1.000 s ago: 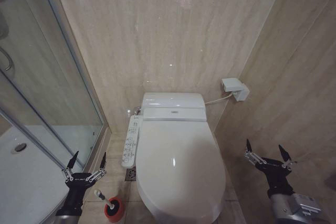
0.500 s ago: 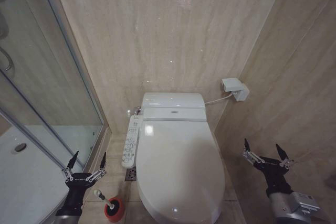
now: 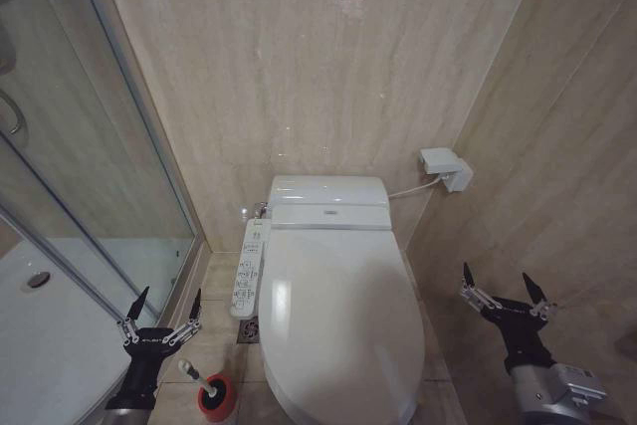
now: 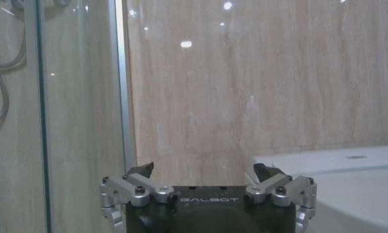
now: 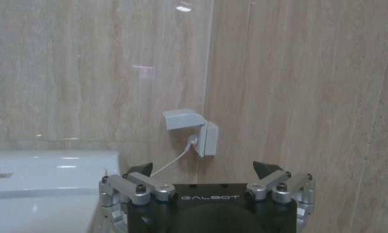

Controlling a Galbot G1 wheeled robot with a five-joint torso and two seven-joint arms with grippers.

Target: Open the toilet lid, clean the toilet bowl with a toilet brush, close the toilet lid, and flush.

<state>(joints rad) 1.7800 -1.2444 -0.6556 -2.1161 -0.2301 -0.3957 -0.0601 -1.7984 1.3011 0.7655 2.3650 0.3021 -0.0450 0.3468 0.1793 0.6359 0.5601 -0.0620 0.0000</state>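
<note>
Flanking the nearly shut toilet lid (image 3: 338,325), left gripper (image 3: 163,312) at 9 o'clock and right gripper (image 3: 502,296) at 3 o'clock hung empty, jaws wide. Toilet brush (image 3: 195,376) stood in its red cup (image 3: 216,397) at 8 o'clock.

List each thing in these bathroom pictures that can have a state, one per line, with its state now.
Toilet lid: nearly closed, still sinking.
Toilet brush: standing in its red cup holder on the floor.
Left gripper: open, empty, above the brush.
Right gripper: open, empty, beside the toilet.
Wall socket: cable plugged in.

toilet lid (image 3: 338,335) front edge cropped
</note>
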